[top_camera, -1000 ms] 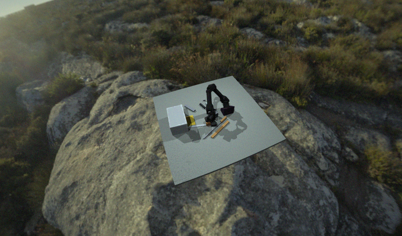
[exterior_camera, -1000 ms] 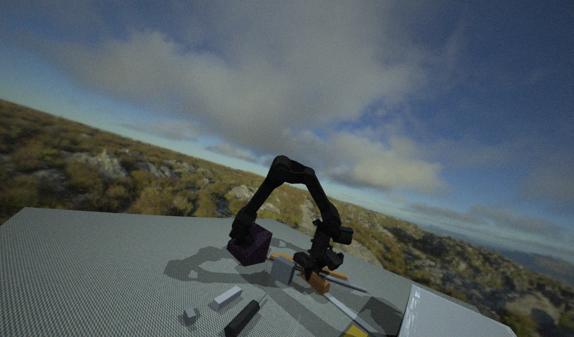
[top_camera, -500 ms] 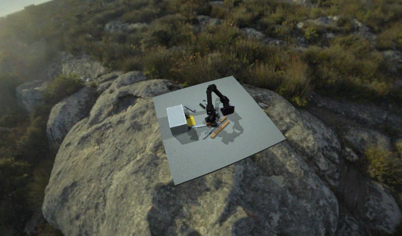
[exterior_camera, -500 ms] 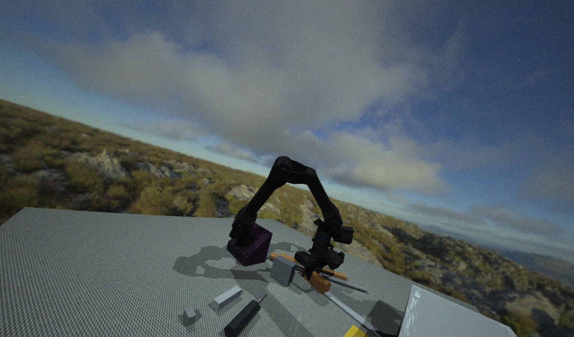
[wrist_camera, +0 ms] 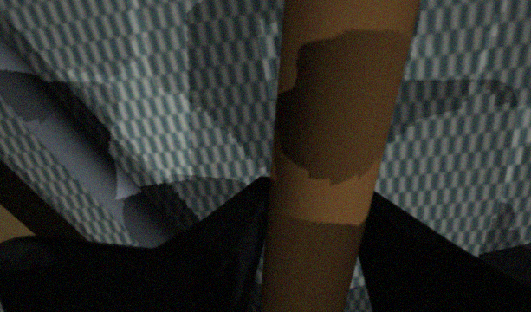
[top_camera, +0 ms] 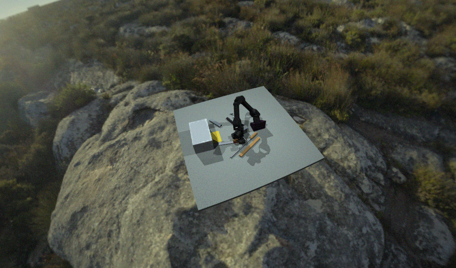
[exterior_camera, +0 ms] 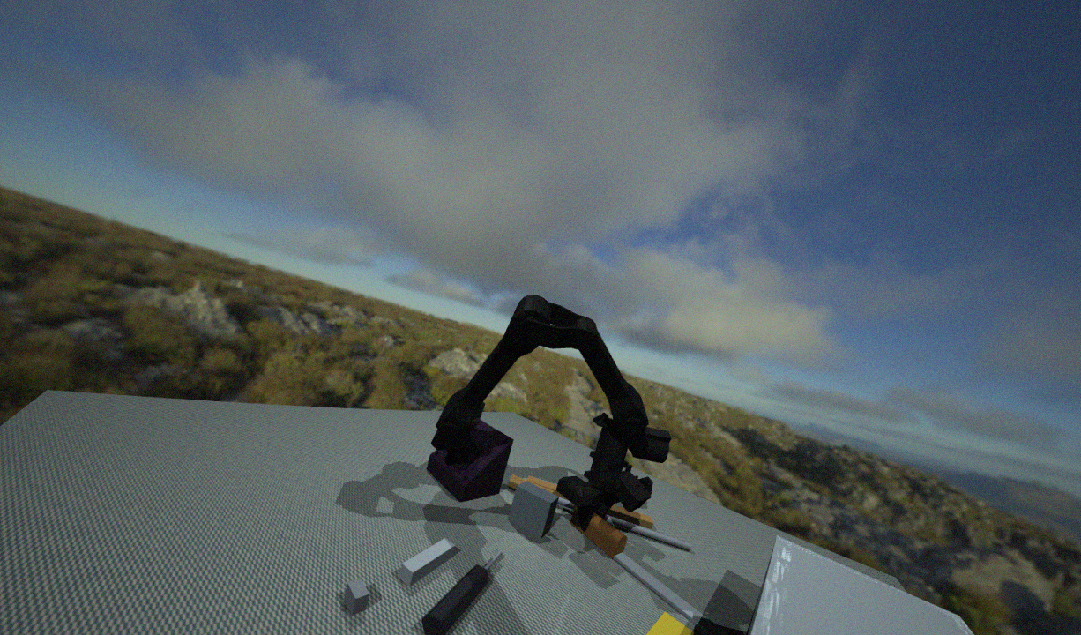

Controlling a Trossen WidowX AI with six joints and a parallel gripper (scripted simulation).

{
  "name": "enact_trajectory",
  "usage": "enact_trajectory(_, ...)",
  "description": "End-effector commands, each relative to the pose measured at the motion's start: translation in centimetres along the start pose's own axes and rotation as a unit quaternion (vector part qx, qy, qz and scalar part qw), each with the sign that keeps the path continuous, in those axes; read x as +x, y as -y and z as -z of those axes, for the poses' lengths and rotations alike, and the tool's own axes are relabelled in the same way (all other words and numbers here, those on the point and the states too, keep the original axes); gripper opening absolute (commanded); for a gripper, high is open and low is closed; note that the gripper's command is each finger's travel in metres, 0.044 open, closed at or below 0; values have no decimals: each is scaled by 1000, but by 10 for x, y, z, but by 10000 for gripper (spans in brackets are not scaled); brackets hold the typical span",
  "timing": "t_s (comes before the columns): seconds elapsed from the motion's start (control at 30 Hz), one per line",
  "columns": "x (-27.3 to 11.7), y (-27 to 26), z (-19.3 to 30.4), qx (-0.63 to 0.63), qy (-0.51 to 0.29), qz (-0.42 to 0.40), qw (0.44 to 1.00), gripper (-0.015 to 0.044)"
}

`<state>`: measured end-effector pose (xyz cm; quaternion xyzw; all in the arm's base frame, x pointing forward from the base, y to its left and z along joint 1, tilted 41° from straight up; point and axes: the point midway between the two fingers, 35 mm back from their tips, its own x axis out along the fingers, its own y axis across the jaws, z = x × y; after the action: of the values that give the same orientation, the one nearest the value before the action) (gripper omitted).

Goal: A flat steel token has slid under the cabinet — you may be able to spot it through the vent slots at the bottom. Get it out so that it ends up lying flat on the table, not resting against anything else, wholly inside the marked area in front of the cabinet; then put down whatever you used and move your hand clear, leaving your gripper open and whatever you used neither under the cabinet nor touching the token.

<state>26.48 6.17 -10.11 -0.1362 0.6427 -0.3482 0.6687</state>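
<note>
My gripper (top_camera: 237, 136) (exterior_camera: 596, 509) (wrist_camera: 311, 192) is low over the table and shut on the brown wooden handle (wrist_camera: 334, 130) (exterior_camera: 606, 535) of a tool. The tool's flat grey blade (top_camera: 225, 143) (exterior_camera: 653, 584) runs along the table towards the yellow marked area (top_camera: 216, 136) (exterior_camera: 668, 624). That area lies in front of the white cabinet (top_camera: 200, 133) (exterior_camera: 836, 592). The blade runs on along the side of the yellow area to the cabinet. The steel token is not visible in any view.
A wooden slat (top_camera: 250, 146) (exterior_camera: 538, 483) and a thin grey rod (top_camera: 238, 152) (exterior_camera: 656, 538) (wrist_camera: 66, 143) lie beside the gripper. A grey block (exterior_camera: 533, 509), a small grey bar (exterior_camera: 426, 560) (top_camera: 215, 123), a tiny cube (exterior_camera: 356, 594) and a black-handled tool (exterior_camera: 458, 597) lie nearby. The arm's base (top_camera: 257, 124) (exterior_camera: 472, 467) stands behind.
</note>
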Motion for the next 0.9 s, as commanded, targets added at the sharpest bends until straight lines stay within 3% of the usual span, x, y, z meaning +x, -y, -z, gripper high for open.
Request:
enact_trajectory(0.0,-1,-1,-6,0,1,-3,1000,0)
enact_trajectory(0.03,-1,-1,-7,0,1,-3,1000,0)
enact_trajectory(0.3,0,0,-2,0,0,0,1000,200)
enact_trajectory(0.47,0,0,-2,0,0,-1,1000,200)
enact_trajectory(0.57,0,0,-2,0,1,-3,1000,270)
enact_trajectory(0.87,1,0,-3,3,1,-3,1000,270)
